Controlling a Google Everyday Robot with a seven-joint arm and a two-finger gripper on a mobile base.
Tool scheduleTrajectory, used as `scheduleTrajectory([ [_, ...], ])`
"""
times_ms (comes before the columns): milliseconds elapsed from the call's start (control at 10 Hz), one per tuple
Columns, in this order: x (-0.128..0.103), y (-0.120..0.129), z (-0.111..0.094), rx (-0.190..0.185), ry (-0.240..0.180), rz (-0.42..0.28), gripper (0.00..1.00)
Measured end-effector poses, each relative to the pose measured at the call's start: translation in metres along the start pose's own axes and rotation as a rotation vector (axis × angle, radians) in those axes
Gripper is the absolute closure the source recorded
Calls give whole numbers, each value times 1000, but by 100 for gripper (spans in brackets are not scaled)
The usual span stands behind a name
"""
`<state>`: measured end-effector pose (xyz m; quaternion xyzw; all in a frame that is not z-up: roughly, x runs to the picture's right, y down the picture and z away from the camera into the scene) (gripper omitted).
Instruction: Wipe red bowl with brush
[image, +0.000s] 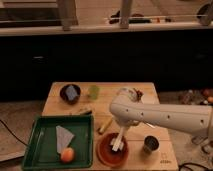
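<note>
White arm's gripper (120, 136) reaches down at six o'clock, fingers pinching the brush (118, 142) upright inside the red bowl (111, 150) on the counter (135, 90), positioned for wiping.

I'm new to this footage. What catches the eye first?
The big white arm reaches in from the right, its gripper over the red bowl at the table's front edge, brush standing in the bowl. To the left, a green tray holds an orange fruit.

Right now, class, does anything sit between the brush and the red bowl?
Nothing visible does. The brush hangs from the gripper with its lower end already inside the red bowl.
</note>
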<state>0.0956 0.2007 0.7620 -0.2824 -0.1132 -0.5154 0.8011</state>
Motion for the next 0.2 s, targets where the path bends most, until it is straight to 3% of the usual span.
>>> scheduleTrajectory([
  [200,-5,-25,-6,4,12,-50,100],
])
